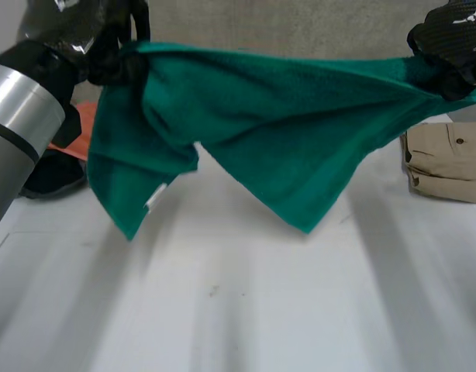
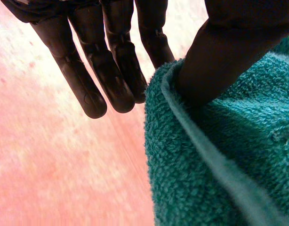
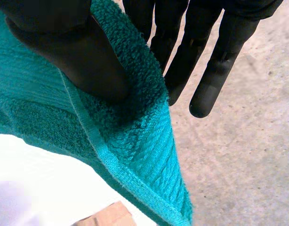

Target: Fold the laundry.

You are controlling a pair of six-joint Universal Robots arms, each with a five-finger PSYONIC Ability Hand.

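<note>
Item, left hand (image 2: 107, 75): you had it grasping the green towel (image 1: 300, 132) at one upper corner, the thumb (image 2: 224, 56) pressed into the terry and the straight fingers (image 2: 130, 80) backing the hemmed edge from the other side. Item, right hand (image 3: 220, 61): the same pinch at the opposite upper corner, thumb laid on the pile just inside the hem, fingers straight behind it. Item, towel: held up off the white table (image 1: 238, 310) and stretched between your two hands along its top edge, which ran roughly level across the head view. The body hung unevenly below; one lower corner dangled near your left hand with a small white label (image 1: 154, 200) showing, and the other dropped to a point toward the middle, neither touching the table. Item, folded tan garment (image 1: 447, 159): lying on the table under your right hand's side, well apart from the towel's hanging corners. Item, orange cloth (image 1: 83, 132) and a dark item (image 1: 52, 174): lying on the table behind the left arm, loose. Status, as a judgement: one piece looked finished, the towel was lifted and spread but had no fold in it yet, and the loose pieces probably awaited their turn.
</note>
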